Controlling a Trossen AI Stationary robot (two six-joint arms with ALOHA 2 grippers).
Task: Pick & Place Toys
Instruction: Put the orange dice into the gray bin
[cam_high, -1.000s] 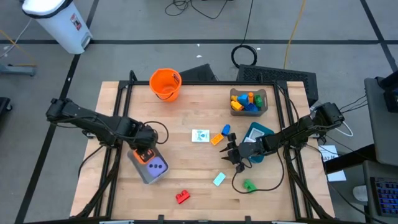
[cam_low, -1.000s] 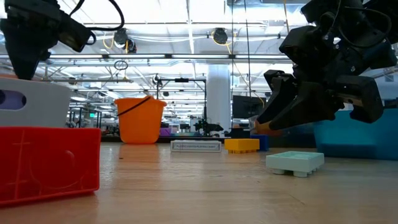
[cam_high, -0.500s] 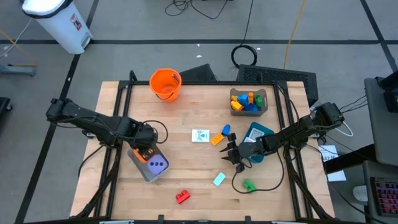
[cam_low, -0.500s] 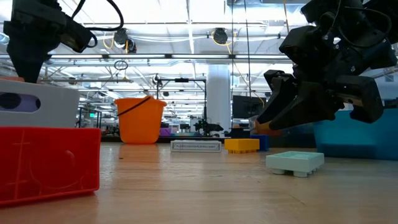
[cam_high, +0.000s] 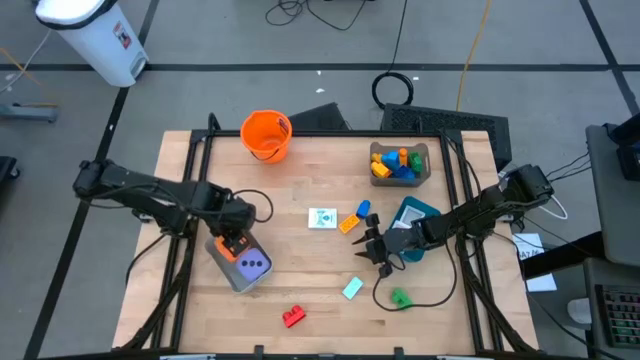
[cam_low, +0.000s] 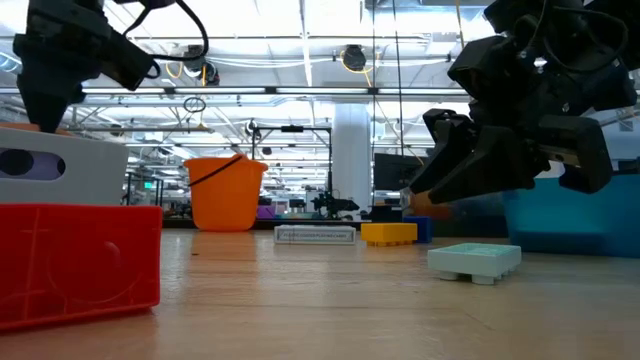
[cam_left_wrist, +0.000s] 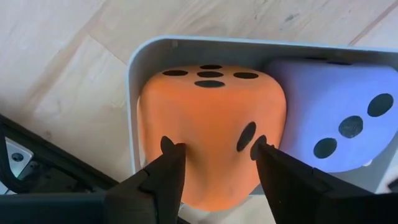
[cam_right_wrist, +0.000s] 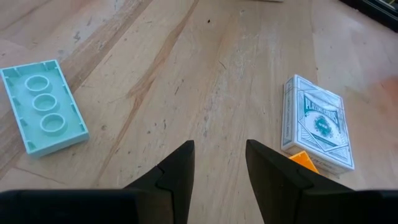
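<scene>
Wider than a second ago but now closing, the left gripper (cam_left_wrist: 214, 163) now stands parted over the grey bin (cam_high: 238, 263) at lower left of the overhead frame, its fingertips either side of the orange die (cam_left_wrist: 208, 127), which lies inside beside the purple die (cam_left_wrist: 339, 121). Whether the fingers touch the orange die cannot be told. At centre right, the right gripper (cam_right_wrist: 219, 163) hovers with jaws parted and empty above bare wood, a pale teal block (cam_right_wrist: 42, 106) and a card deck (cam_right_wrist: 317, 122) lying ahead to either side.
</scene>
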